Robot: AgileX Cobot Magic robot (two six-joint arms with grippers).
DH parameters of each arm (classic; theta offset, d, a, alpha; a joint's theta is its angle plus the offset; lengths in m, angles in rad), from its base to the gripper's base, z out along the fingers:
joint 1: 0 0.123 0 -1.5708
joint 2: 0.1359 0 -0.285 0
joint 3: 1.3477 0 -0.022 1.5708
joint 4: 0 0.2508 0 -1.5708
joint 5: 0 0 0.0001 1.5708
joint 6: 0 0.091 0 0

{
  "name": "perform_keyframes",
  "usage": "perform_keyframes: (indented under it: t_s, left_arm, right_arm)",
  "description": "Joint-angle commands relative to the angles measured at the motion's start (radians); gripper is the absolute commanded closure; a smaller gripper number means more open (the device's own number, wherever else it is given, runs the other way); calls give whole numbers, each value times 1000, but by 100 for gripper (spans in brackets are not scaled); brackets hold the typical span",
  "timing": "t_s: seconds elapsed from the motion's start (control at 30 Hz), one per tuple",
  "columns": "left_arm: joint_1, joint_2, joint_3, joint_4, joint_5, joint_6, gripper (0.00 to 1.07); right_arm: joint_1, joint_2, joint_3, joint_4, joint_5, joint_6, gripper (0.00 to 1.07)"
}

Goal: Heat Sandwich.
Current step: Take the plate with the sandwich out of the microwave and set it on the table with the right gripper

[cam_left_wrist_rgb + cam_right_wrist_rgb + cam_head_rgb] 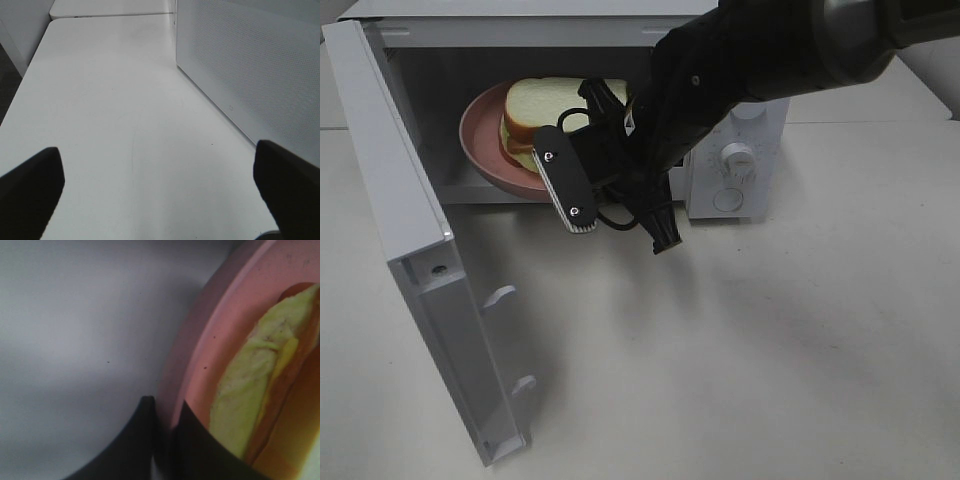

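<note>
The sandwich [535, 115], pale bread with a yellow-green layer, lies on the round pink plate [485, 140] inside the open microwave [420, 80]. My right gripper [590, 105] reaches into the cavity from the right. In the right wrist view the gripper [167, 432] is shut on the plate's rim [200, 340], one finger on each side of it, with the sandwich [250, 385] close by. My left gripper [160, 190] is open and empty above the bare table, beside the microwave's perforated side wall [250, 65]. It is out of the exterior view.
The microwave door [410, 250] stands swung open to the left front. The control panel with a round dial [735, 160] is right of the cavity, partly behind my right arm. White table [770, 350] spreads in front.
</note>
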Motion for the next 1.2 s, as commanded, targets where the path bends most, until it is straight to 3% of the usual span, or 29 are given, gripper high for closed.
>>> perform_keyframes:
  t_s: [0.03,1.2]
  left_arm:
    - [-2,-5,0,-6,1,-1,9]
    - [-2,-5,0,-7,1,-1,9]
  right_arm:
    - [-6,-36,23,-8,-16,-1,107]
    - [-6,-441,464,-12,-40,1,107]
